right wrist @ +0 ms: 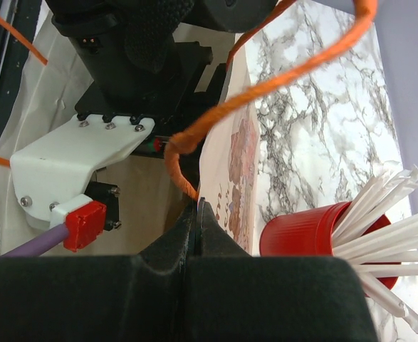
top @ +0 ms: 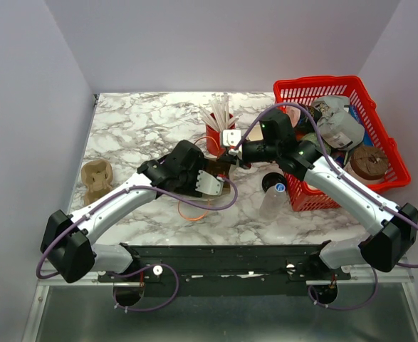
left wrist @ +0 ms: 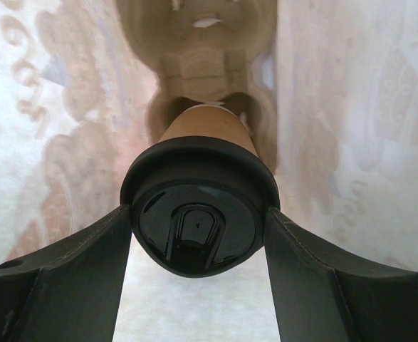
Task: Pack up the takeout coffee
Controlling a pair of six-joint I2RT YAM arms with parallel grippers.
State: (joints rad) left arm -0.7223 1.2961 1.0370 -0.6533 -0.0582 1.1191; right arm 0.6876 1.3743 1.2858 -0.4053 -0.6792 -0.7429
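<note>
The takeout coffee (left wrist: 196, 221), a tan cup with a black lid, stands inside a white paper bag (left wrist: 351, 107), its base in a tan pulp carrier (left wrist: 201, 64) at the bag's bottom. My left gripper (left wrist: 198, 235) reaches down into the bag, and its fingers (left wrist: 87, 271) press on both sides of the lid. In the top view the left gripper (top: 212, 182) hides the cup. My right gripper (right wrist: 198, 206) is shut on the bag's rim (right wrist: 223, 171), beside the orange handle (right wrist: 187, 139). It also shows in the top view (top: 231, 153).
A red cup of white straws (top: 218, 132) stands just behind the bag. A red basket (top: 379, 171) of items is at the right, with a clear bottle (top: 275, 201) and a loose black lid (top: 271, 181) to the left of it. A pulp carrier (top: 97, 179) lies at the left.
</note>
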